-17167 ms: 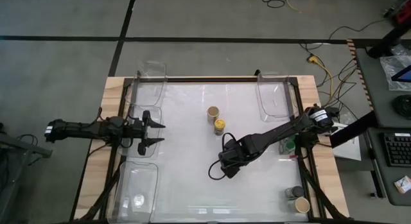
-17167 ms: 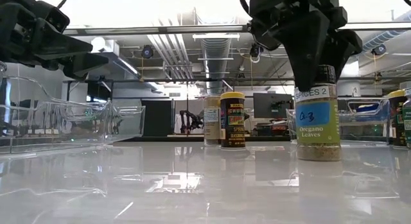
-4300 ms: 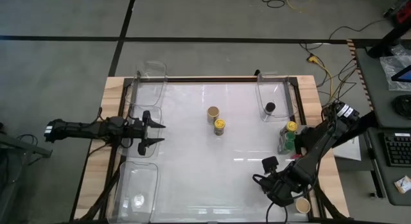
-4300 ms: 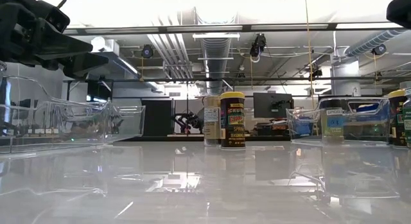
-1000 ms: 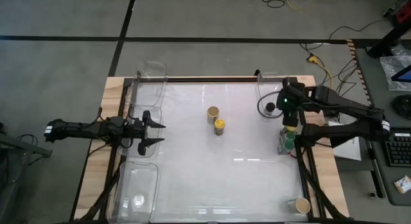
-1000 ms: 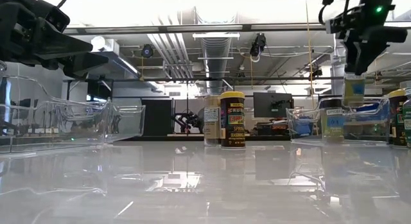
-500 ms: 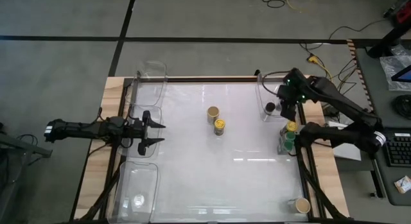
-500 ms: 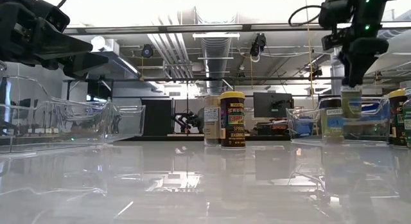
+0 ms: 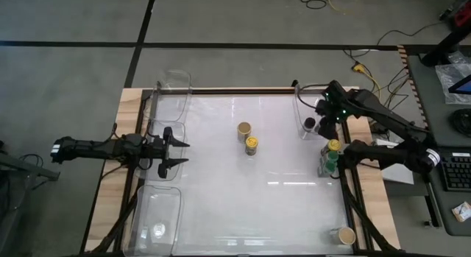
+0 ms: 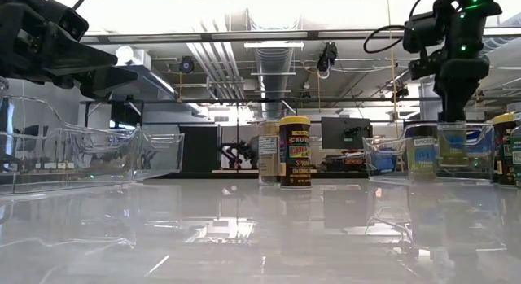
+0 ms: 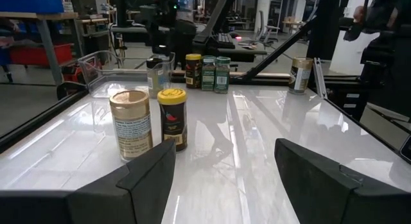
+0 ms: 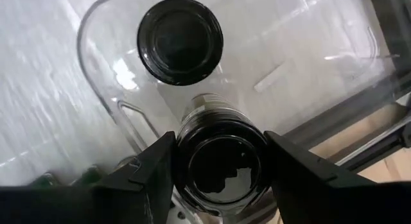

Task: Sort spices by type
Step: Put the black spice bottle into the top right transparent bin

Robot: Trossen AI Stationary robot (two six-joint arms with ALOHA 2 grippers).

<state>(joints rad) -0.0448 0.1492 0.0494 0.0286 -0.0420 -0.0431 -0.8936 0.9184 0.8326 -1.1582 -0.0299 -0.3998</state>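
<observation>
Right arm reaching over the far right, its tool clamped and pointing down, left tool parted, idle

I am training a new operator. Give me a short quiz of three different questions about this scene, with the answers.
1. True or false: the right gripper holds a black-lidded jar over the clear bin at the table's far right.
2. Multiple choice: how many jars already stand inside that bin? A) none B) one C) three
3. Fill in: the two jars at the table's middle have a tan lid and a ___ lid.

Key: 1 true; 2 B, one black-lidded jar; 3 yellow. The left gripper waits open at the left edge.
</observation>
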